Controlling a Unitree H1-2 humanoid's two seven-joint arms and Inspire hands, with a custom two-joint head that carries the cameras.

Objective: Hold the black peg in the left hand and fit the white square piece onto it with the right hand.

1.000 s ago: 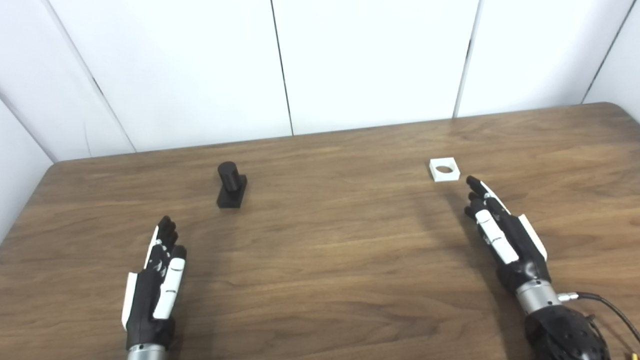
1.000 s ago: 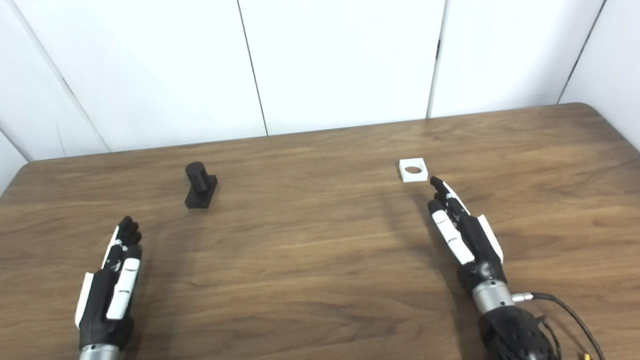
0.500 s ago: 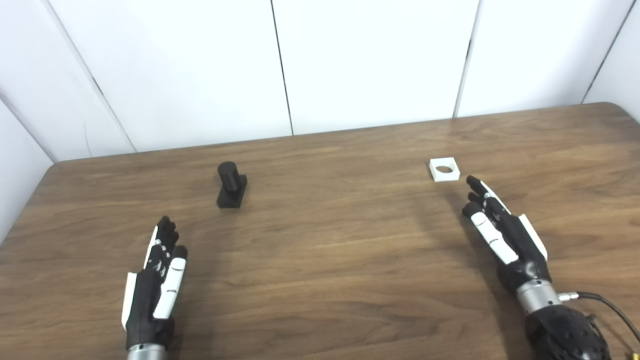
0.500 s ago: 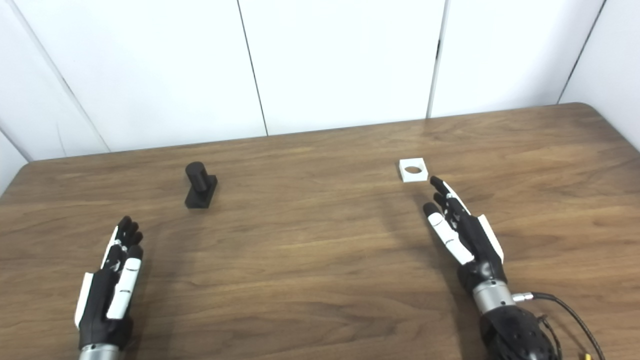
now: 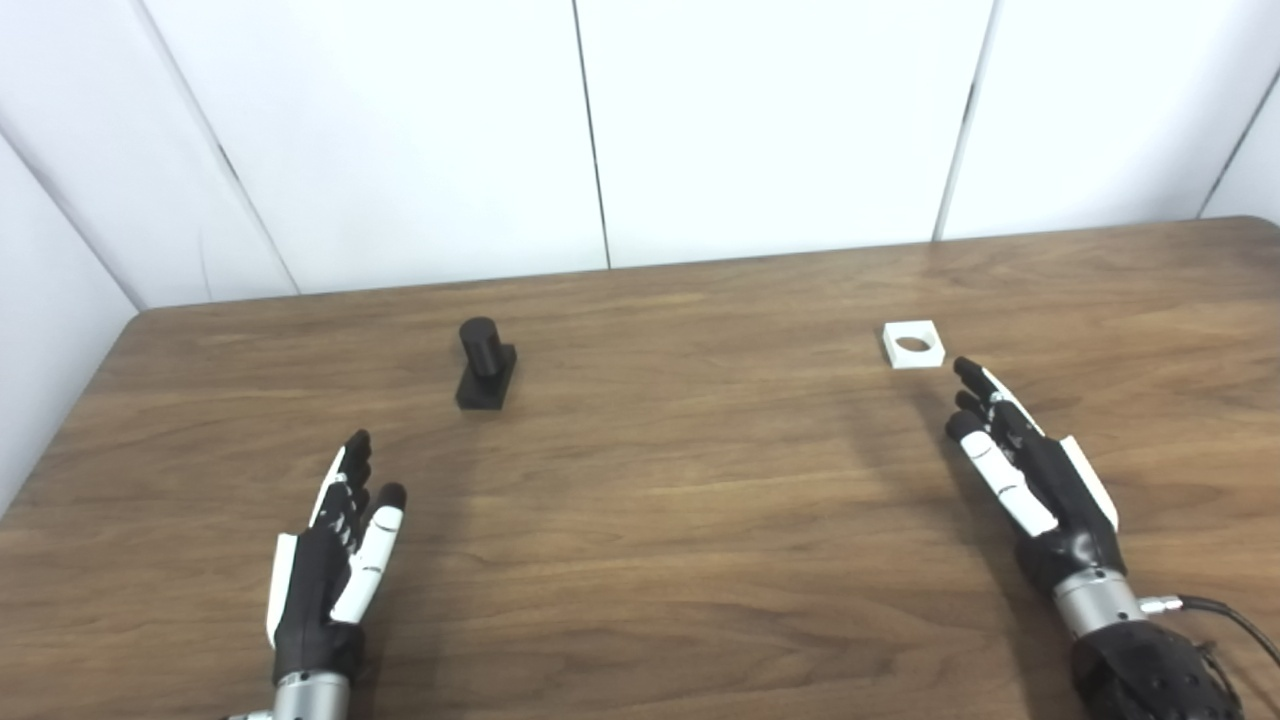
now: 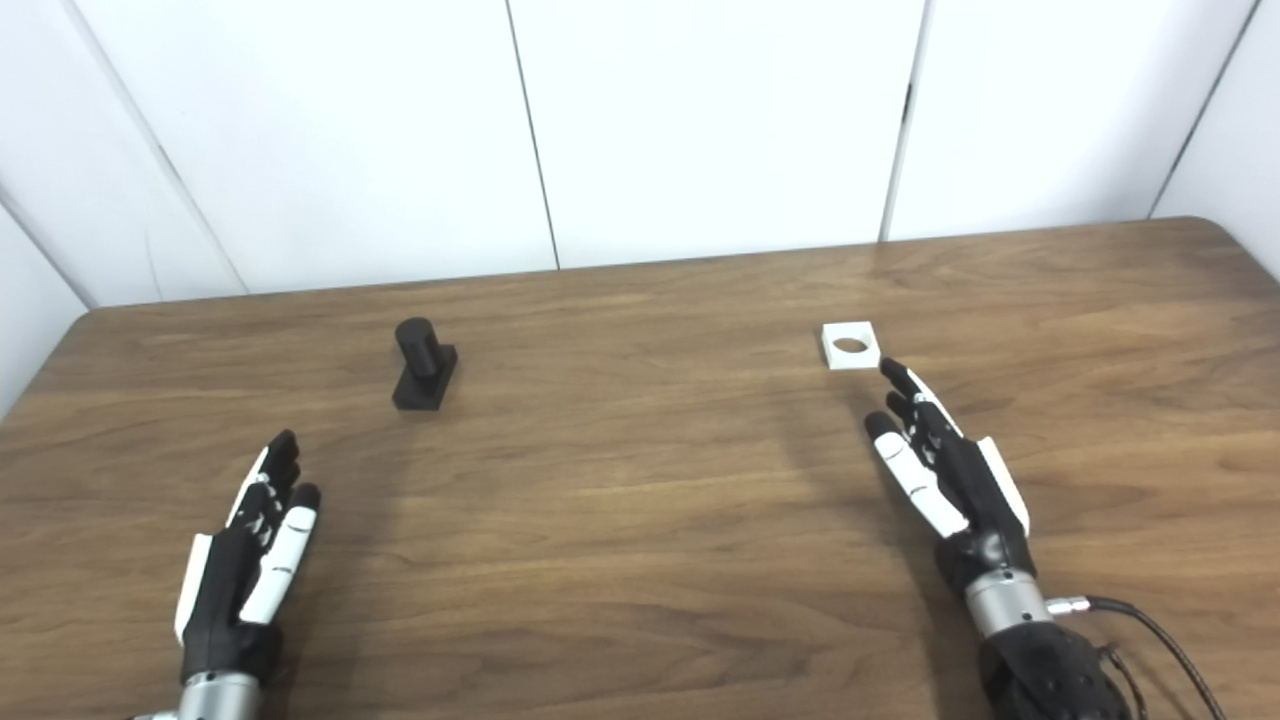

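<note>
1. Black peg (image 5: 485, 362) stands upright on its base, left of centre on the worktop (image 5: 680, 500), untouched.
2. White square piece (image 5: 913, 344) lies flat at right of centre, hole up.
3. Left hand (image 5: 335, 545), lower left, is released, fingers spread, well short of the peg.
4. Right hand (image 5: 1030, 470) is released too, fingertips just beside the piece, not touching.
5. Step: pre-grasp. Next: left hand reaches up-frame to grip the peg's base; right hand closes on the piece's edges.

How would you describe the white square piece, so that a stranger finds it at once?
Look at the right half of the wooden table. Just beyond the right hand's fingers lies the white square piece, flat, with a round hole through it. It is the only white object on the table; the black peg stands left of centre.
</note>
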